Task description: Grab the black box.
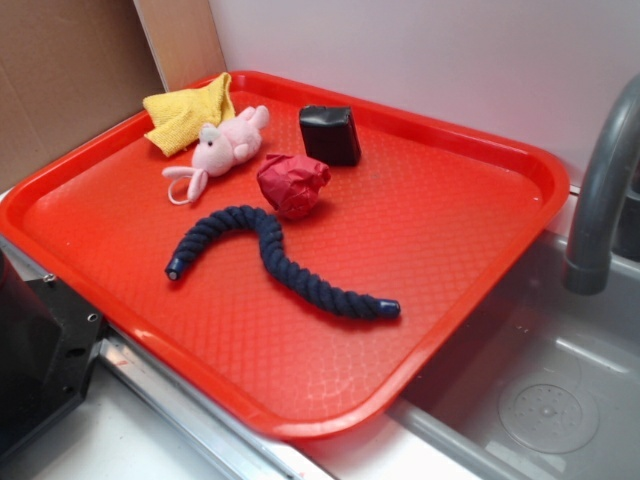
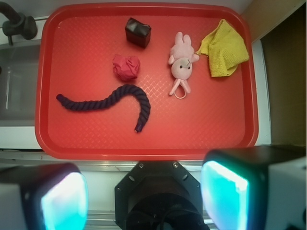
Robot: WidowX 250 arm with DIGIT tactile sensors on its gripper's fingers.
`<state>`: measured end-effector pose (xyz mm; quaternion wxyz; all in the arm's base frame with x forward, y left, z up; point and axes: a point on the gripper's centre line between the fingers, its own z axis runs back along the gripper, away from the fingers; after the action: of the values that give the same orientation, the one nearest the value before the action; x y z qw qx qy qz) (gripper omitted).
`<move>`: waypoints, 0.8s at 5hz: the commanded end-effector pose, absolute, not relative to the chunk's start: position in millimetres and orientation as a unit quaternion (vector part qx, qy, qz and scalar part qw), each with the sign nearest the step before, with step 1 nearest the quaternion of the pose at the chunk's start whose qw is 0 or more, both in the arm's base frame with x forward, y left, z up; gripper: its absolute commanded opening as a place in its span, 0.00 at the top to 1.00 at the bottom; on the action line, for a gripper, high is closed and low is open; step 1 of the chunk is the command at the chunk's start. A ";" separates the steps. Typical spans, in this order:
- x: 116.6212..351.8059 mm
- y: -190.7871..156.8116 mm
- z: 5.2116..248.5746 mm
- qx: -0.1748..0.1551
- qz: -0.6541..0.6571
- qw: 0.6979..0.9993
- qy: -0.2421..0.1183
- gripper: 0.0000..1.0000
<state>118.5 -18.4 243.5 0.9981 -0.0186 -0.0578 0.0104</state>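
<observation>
Nearest the wrist camera, the gripper (image 2: 144, 196) is seen at the bottom of the view, its two pads (image 2: 62, 203) set wide apart with nothing between them; it is held high above the near rim of the red tray (image 2: 144, 152), outside the tray's edge, and no object is touched. The step in hand is judged to be the very start of the approach; nothing of the grasp has yet been done.

Just beyond the near rim, the navy braided rope (image 2: 110, 101) is laid in a curve across the tray floor; it is dark and could be mistaken for the target, so it must be passed over. Behind it, the red paper ball (image 2: 126, 66) is found, close to the rope but apart from it; to its right in the wrist view the pink plush toy (image 2: 181, 63) lies, and further right the yellow cloth (image 2: 223, 48) is bunched near the tray's corner.

Farthest away, the black box (image 2: 137, 32) is seen resting near the far rim of the tray, just behind the paper ball and clear of it; in the exterior view the same black box (image 1: 330, 134) sits apart from all neighbours.

The next move is judged to call for a reach forward over rope and ball, then a descent with the pads kept wide, aligned to two opposite faces of the box; the ball just beside it should be cleared.
</observation>
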 end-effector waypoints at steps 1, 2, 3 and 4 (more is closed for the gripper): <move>118.5 -18.4 243.5 -0.019 0.010 0.998 -0.058 0.00; 131.4 -19.1 239.1 -0.001 -0.029 0.998 -0.052 0.00; 153.3 -14.8 231.0 0.002 -0.106 0.993 -0.054 0.00; 168.3 -8.3 227.8 0.018 -0.129 0.990 -0.049 0.00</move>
<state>163.7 -8.2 217.4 0.9911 0.0153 -0.0276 -0.1296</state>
